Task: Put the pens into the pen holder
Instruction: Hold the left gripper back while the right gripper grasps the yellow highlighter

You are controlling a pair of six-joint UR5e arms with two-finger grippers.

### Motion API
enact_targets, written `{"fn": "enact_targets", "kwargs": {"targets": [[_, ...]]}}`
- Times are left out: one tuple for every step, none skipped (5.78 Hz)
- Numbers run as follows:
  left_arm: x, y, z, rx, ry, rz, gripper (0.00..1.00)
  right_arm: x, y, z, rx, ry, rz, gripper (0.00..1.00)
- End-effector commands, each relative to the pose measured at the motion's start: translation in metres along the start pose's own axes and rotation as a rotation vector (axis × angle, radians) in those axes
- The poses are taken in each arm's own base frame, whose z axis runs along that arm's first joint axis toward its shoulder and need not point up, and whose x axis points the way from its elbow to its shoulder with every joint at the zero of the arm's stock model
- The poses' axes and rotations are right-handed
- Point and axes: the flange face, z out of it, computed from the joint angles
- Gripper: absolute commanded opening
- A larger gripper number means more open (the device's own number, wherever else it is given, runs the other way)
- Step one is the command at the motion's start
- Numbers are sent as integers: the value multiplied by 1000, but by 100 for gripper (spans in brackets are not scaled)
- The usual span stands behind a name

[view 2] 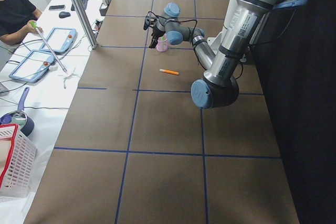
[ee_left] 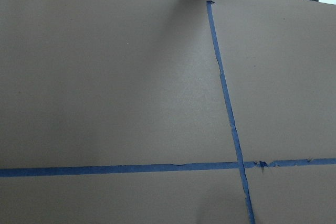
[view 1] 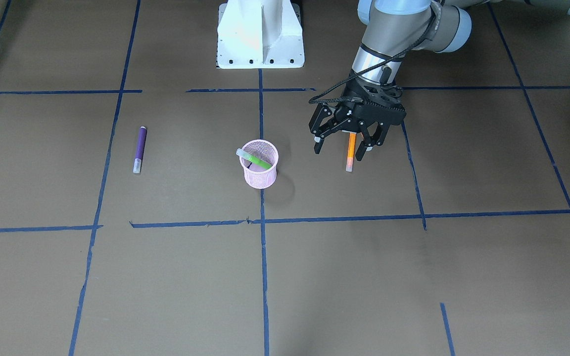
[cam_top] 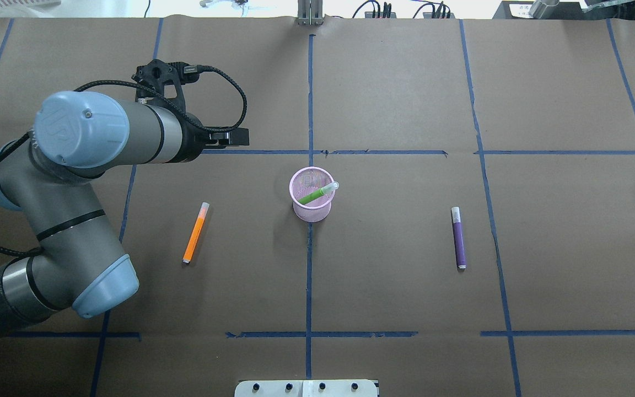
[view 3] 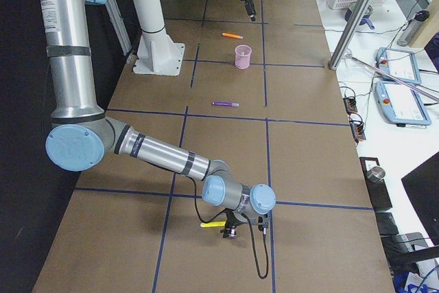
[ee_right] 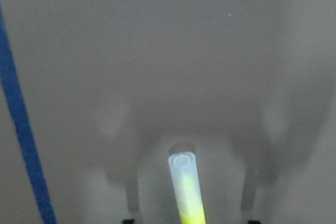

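The pink mesh pen holder (view 1: 260, 173) (cam_top: 312, 208) stands at the table's middle with a green pen (view 1: 258, 160) (cam_top: 317, 194) leaning in it. An orange pen (cam_top: 195, 232) (view 1: 351, 153) and a purple pen (cam_top: 458, 240) (view 1: 139, 148) lie flat on either side. My left gripper (view 1: 339, 151) is open and empty, raised above the table near the orange pen. My right gripper (view 3: 231, 230) is low at the table's far right end. Its fingers stand wide apart either side of a yellow pen (ee_right: 186, 192) (view 3: 211, 224).
The white robot base (view 1: 260, 34) stands at the table's robot side. Blue tape lines (cam_top: 309, 275) divide the brown table into squares. An operator's bench with tablets (view 2: 42, 61), a metal post (view 2: 79, 9) and a white basket (view 2: 13, 166) runs along the far side.
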Motion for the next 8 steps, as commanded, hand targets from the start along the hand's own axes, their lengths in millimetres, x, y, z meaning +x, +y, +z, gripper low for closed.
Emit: {"fn": "enact_targets", "kwargs": {"targets": [[0,-1,-1,2,1,0,100,2,1,1,-2,0,4,69],[0,0,-1,1,3,0,100,2,1,2,-4,1,2,69],[-1,-1,-1,3,3,0,100,3,1,3,3,1,-5,66],[-1,0,-1,3,3,0,100,4,2,4,2,4,-4,64],[-1,0,-1,3,3,0,100,4,2,4,2,4,-4,62],[-1,0,-1,3,3,0,100,3,2,3,4,4,-7,61],[-1,-1,-2,4,5,0,100,5,3,6,2,8,-7,61],[0,-1,-3,4,7,0,100,6,3,7,-3,18,-4,61]]}}
